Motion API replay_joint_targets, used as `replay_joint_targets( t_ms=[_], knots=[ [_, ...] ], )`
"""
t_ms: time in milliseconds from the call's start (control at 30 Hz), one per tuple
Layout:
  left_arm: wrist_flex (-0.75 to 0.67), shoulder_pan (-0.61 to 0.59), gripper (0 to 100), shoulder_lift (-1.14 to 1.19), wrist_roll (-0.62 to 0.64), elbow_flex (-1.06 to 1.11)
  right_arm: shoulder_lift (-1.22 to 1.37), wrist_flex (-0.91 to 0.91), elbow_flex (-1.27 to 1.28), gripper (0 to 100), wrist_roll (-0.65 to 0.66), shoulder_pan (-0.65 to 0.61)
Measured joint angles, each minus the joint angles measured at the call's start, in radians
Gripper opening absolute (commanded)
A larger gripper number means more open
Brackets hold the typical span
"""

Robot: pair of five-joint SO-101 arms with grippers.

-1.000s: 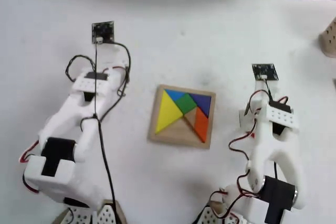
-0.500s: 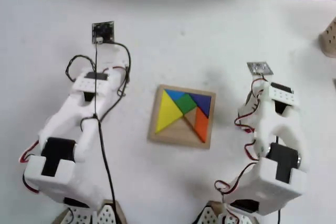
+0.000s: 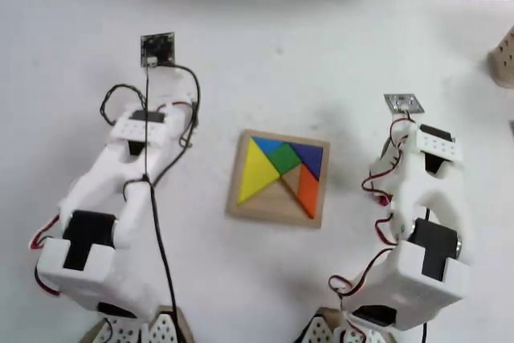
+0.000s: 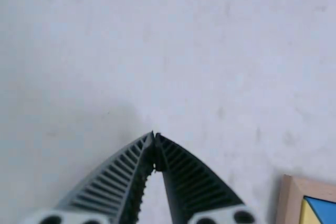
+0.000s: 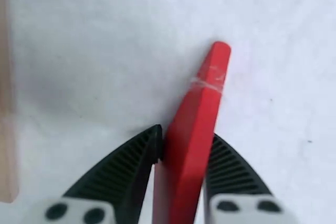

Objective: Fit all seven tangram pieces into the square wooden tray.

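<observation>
The square wooden tray [image 3: 238, 198] lies in the middle of the table between the two arms. It holds several pieces: a yellow triangle [image 3: 259, 174], a green piece [image 3: 283, 159], a blue triangle [image 3: 311, 159] and an orange piece [image 3: 308, 190]. Bare wood shows along its near side. My right gripper [image 5: 186, 135] is shut on a red piece [image 5: 207, 87], which stands on edge between the fingers just over the table, right of the tray. My left gripper [image 4: 154, 138] is shut and holds nothing, over bare table left of the tray corner [image 4: 294, 195].
The left arm [image 3: 120, 174] and right arm [image 3: 422, 198] flank the tray, with cables trailing off both. A tan object [image 3: 504, 58] stands at the table's far right edge. A strip of the tray's edge [image 5: 4, 129] shows beside the right gripper.
The right arm has risen and folded, its wrist shifting slightly to the right and away from the tray. The left arm and the tray have not moved.
</observation>
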Motion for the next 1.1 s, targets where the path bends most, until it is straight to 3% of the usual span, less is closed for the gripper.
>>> replay_joint_targets(
  t_ms=[200,467,733,1100],
  knots=[
    [0.000,0.000,2,0.000,0.000,0.000,0.002,0.037,-0.003,1.7,0.000,-0.002],
    [0.000,0.000,2,0.000,0.000,0.000,-0.014,0.285,-0.121,1.8,0.000,-0.003],
    [0.000,-0.043,2,0.000,0.000,0.000,-0.331,0.505,-0.149,1.8,0.000,-0.018],
    [0.000,-0.046,2,0.000,0.000,0.000,-0.658,0.532,-0.002,1.8,-0.074,-0.316]
  ],
)
